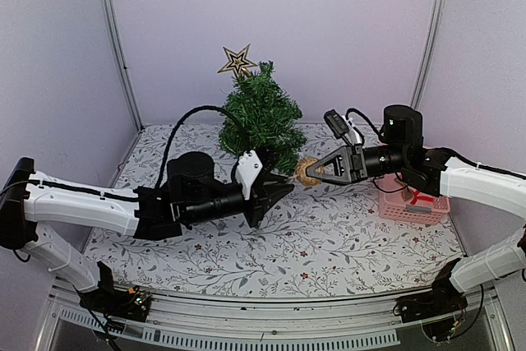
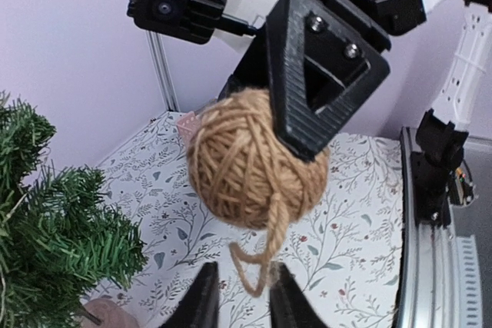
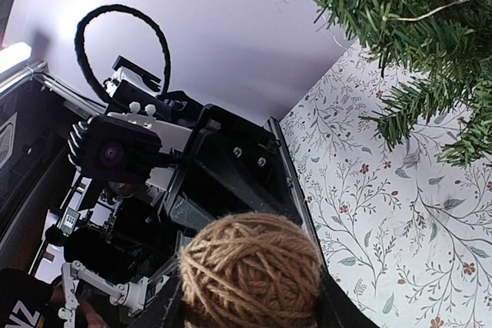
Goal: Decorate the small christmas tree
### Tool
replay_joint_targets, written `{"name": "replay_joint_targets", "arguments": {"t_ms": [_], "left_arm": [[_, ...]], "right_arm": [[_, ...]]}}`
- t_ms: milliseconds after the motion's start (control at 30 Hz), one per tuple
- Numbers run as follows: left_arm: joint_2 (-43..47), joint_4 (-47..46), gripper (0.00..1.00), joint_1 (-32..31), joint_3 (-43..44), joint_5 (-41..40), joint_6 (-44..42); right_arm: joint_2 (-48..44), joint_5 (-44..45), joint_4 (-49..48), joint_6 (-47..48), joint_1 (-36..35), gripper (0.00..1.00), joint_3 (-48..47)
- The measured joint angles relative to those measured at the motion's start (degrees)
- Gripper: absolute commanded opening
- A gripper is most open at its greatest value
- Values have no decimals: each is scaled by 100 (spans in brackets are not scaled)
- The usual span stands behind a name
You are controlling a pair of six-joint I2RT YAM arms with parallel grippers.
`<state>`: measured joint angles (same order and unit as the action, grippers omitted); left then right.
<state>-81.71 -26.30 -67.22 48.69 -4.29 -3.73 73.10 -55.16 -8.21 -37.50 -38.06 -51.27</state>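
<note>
At the back of the table the small christmas tree [image 1: 261, 117] wears its star [image 1: 237, 61], so we count that done. Just beside its lower branches, the right gripper [image 1: 312, 172] clamps a twine ball [image 1: 306, 172], not yet hung. The left gripper [image 1: 283, 189] has its jaws narrowly parted around the ball's dangling loop [image 2: 269, 247], gripping nothing.

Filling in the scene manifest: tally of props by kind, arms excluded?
small christmas tree: 1
gold star: 1
twine ball: 1
pink basket: 1
Total: 4. What is in the basket is too unclear to count.
</note>
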Motion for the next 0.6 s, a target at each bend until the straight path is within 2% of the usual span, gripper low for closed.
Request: {"name": "replay_joint_targets", "arguments": {"t_ms": [67,200,333,600], "left_arm": [[0,-24,0,0,28,-2,4],[87,81,0,0,26,-57,33],[459,315,0,0,-70,-162,28],[608,960,0,0,15,-474,-256]], "right_arm": [[0,11,2,0,0,16,0],[-4,144,50,-2,37,13,0],[-31,459,232,0,149,3,0],[-42,870,772,140,168,0,-63]]}}
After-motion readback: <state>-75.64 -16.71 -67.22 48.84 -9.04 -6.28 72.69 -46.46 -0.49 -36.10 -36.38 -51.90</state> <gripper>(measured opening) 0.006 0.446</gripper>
